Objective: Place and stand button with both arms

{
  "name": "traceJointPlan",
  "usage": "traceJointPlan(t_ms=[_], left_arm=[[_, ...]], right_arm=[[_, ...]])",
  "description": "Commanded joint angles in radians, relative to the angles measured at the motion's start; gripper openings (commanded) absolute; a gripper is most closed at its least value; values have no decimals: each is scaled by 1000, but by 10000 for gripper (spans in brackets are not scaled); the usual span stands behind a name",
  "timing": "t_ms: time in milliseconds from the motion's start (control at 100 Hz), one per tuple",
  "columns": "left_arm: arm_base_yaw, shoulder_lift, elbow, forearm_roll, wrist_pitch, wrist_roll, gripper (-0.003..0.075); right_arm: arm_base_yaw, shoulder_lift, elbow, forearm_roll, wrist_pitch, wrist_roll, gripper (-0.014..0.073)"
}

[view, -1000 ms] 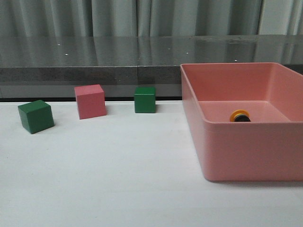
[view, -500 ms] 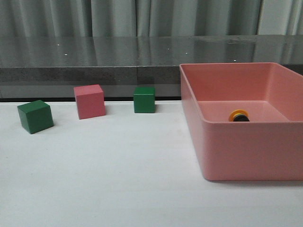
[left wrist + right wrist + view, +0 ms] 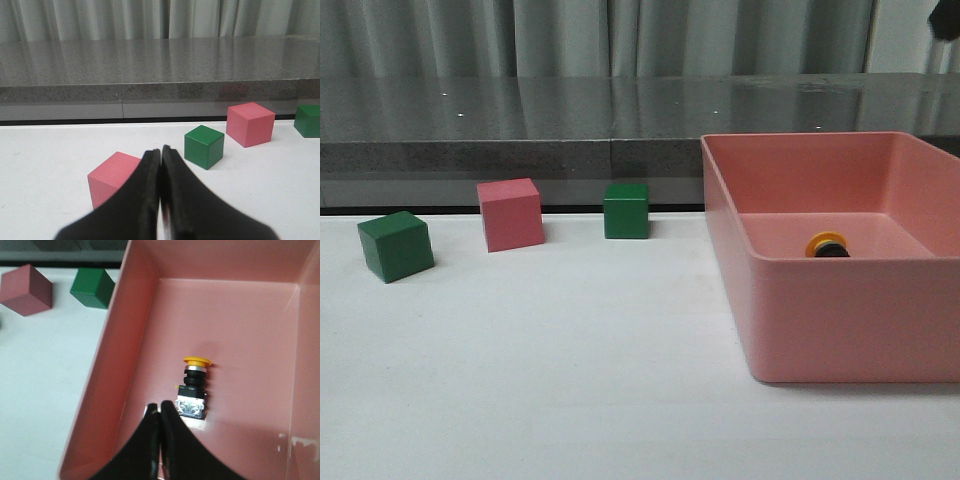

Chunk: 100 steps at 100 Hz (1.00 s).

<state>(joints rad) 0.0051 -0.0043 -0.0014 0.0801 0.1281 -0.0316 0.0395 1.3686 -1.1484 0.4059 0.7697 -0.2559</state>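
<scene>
The button (image 3: 195,386) has a yellow mushroom cap, a black cylindrical body with a silvery ring under the cap, and a clear square base block. It lies on its side on the floor of the pink bin (image 3: 125,335), near the middle of the right wrist picture, cap toward the top of the frame and base toward the bottom.

In the front view only a sliver of the button (image 3: 828,245) shows over the bin's near wall: the yellow cap edge and a bit of black. The bin (image 3: 840,320) fills the right half of that frame; the button is the only thing seen inside it.

The right gripper (image 3: 160,412) rises from the bottom centre of its picture, fingers pressed together, tips high above the bin and clear of the button.

The left gripper (image 3: 161,155) is likewise pressed together, holding nothing, at the bottom centre of its frame. Behind it sit a pink cube (image 3: 115,177), a green cube (image 3: 203,146), another pink cube (image 3: 250,124) and, at the right edge, a second green cube (image 3: 308,120).
</scene>
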Motion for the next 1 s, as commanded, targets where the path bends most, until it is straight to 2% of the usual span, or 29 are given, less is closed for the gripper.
traceJointPlan(t_ms=[0, 80, 130, 180, 250, 470, 630, 890, 990], left_arm=[[3, -32, 47, -6, -84, -8, -20], [3, -32, 47, -6, -84, -8, -19], [3, -32, 47, -6, -84, -8, -19], [3, -32, 47, -6, -84, -8, -19], [3, -32, 47, -6, -84, -8, -19], [3, -32, 47, -6, -84, -8, -19], [3, -32, 47, -6, -84, -8, -19], [3, -32, 47, -6, -84, -8, -19], [3, -32, 47, -6, -84, -8, -19]], right_arm=[[11, 78, -69, 30, 2, -53, 29], [32, 179, -103, 30, 38, -100, 220], [44, 228, -120, 30, 54, -103, 384], [52, 267, -128, 31, 54, -100, 505], [58, 308, -131, 31, 25, -99, 599], [57, 365, -131, 24, -75, -97, 588], [57, 401, -131, -27, -136, -97, 588], [57, 491, -131, -39, -94, -97, 586], [57, 519, -131, -39, -85, -97, 536]])
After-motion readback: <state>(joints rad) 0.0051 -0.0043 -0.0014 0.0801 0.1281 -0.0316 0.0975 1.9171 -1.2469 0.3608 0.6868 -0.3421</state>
